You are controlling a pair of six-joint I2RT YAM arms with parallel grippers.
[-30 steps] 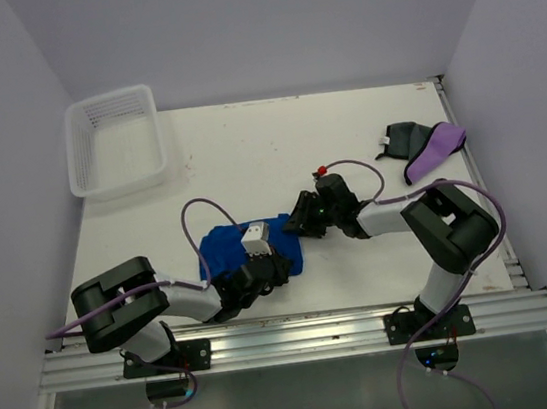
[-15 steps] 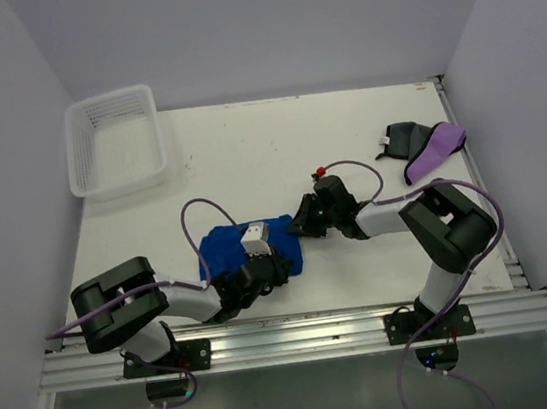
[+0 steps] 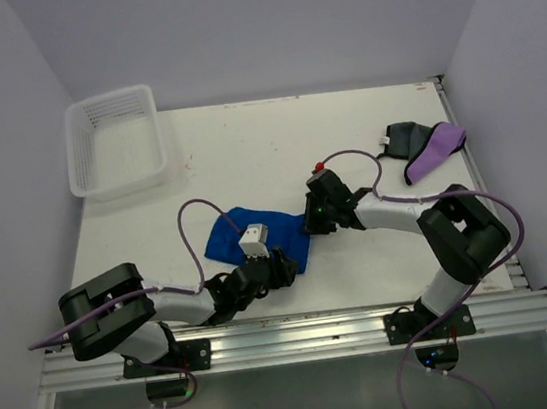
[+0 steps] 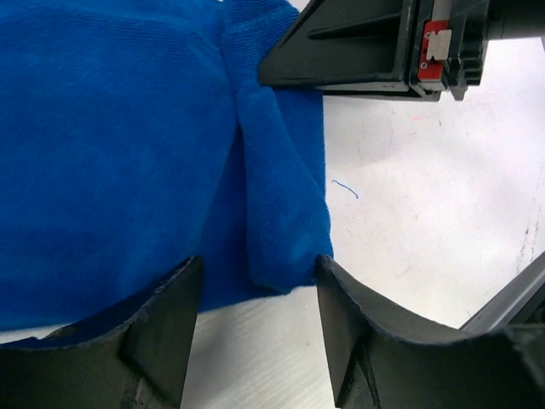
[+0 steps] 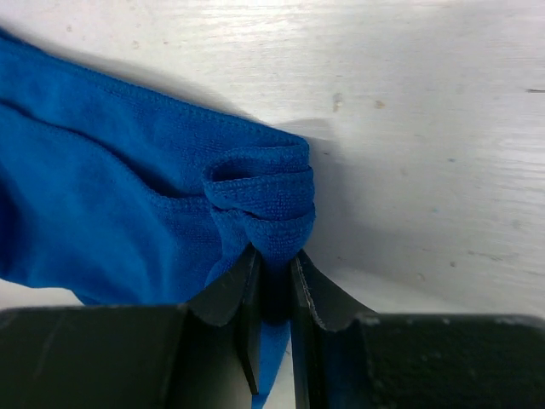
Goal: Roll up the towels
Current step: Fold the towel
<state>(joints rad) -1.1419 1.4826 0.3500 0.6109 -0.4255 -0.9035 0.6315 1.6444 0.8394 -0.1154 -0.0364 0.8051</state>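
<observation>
I have the blue towel (image 3: pixel 282 232) lying mostly flat, and I place everything else from it. My right gripper (image 5: pixel 272 281) is at the towel's right edge, its fingers clamped on a bunched, looped bit of hem, with bare white table (image 3: pixel 247 157) just past that edge. My left gripper (image 4: pixel 255 281) is at the towel's near right corner with its fingers apart. They straddle a narrow strip where the edge is folded over, and I cannot tell whether either pad touches the cloth. The two grippers sit close together on that side. Beyond the towel and to its left the board is bare up to the white mesh basket (image 3: pixel 156 129), well apart at far left. The purple towel (image 3: pixel 435 151) and grey towel (image 3: pixel 401 135) lie touching each other, well apart at far right.
</observation>
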